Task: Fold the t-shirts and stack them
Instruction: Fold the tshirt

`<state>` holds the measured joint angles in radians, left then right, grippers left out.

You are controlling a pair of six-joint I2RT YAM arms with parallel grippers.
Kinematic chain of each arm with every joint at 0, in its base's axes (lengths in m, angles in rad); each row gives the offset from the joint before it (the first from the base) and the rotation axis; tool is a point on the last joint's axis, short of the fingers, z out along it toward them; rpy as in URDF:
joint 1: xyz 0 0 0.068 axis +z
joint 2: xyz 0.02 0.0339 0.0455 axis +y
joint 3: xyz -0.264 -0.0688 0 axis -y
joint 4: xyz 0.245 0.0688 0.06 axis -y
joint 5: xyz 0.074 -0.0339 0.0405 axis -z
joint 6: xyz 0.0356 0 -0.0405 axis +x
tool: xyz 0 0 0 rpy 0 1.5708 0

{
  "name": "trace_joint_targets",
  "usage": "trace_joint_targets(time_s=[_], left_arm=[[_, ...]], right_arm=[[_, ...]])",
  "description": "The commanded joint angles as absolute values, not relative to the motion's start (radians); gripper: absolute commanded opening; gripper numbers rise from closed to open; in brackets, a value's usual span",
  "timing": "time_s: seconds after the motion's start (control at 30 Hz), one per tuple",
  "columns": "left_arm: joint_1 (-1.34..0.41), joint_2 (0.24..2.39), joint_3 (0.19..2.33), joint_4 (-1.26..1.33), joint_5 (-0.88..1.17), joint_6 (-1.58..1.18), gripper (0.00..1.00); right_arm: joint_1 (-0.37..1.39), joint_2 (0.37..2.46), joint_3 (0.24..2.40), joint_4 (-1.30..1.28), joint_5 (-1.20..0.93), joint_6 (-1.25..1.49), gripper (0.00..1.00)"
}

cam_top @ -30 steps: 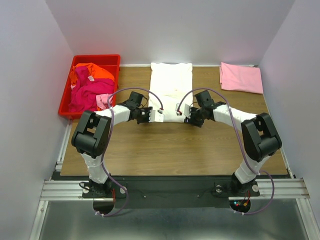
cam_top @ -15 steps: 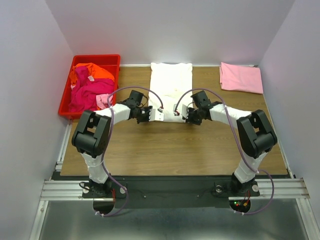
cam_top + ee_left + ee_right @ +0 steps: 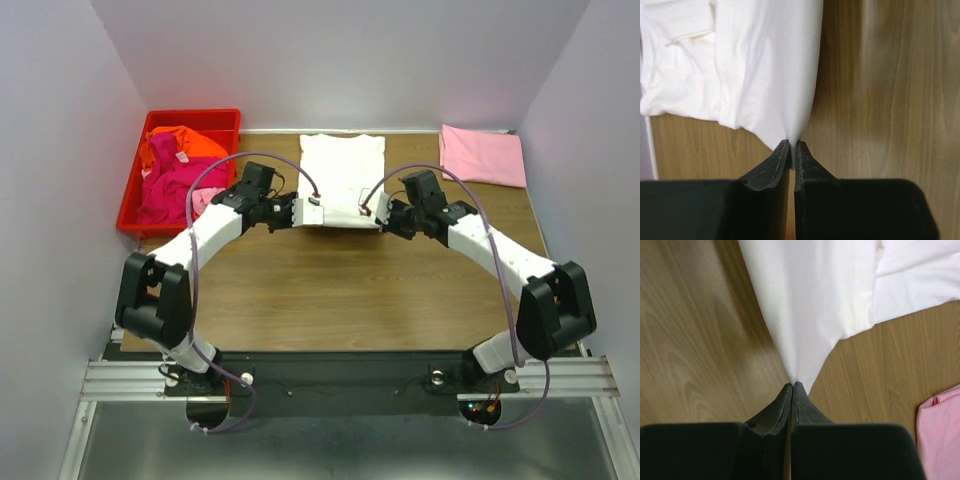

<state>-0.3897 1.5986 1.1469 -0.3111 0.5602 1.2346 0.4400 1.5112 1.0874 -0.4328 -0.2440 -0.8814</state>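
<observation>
The white t-shirt [image 3: 342, 178] lies at the back middle of the table, its near hem lifted. My left gripper [image 3: 303, 210] is shut on the hem's left corner, and the cloth [image 3: 775, 70] rises from its closed tips [image 3: 792, 144]. My right gripper [image 3: 377, 213] is shut on the hem's right corner, and the white cloth [image 3: 810, 305] stretches away from its tips [image 3: 792, 385]. A folded pale pink t-shirt [image 3: 482, 155] lies at the back right and shows in the right wrist view [image 3: 940, 435]. Orange [image 3: 185, 143] and magenta [image 3: 175, 190] t-shirts lie in the bin.
A red plastic bin [image 3: 128, 205] stands at the back left, holding the crumpled shirts. Bare wooden tabletop [image 3: 340, 290] spreads between the arms and the near edge. Walls close in the back and both sides.
Both grippers have lifted the white shirt's near hem and carried it toward the back, spreading slightly apart. The shirt now looks shorter. Both arms are raised and extended further.
</observation>
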Motion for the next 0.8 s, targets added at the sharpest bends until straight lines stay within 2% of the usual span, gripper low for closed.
trace_joint_targets(time_s=[0.0, 0.2, 0.37, 0.63, 0.77], left_arm=[[-0.387, 1.482, 1.118, -0.429, 0.606, 1.244, 0.0], [-0.436, 1.257, 0.999, -0.574, 0.637, 1.308, 0.0], [-0.471, 1.083, 0.913, -0.69, 0.689, 1.356, 0.0], [-0.489, 0.979, 0.891, -0.906, 0.778, 1.454, 0.0], [-0.489, 0.98, 0.914, -0.859, 0.766, 1.367, 0.0]], right_arm=[[0.446, 1.378, 1.072, -0.532, -0.261, -0.877, 0.01], [0.469, 1.206, 1.038, -0.711, -0.334, -0.922, 0.01], [0.558, 1.089, 1.04, -0.897, -0.382, -0.873, 0.01], [0.614, 0.997, 1.014, -1.012, -0.431, -0.793, 0.0], [0.614, 1.04, 1.058, -0.976, -0.374, -0.775, 0.01]])
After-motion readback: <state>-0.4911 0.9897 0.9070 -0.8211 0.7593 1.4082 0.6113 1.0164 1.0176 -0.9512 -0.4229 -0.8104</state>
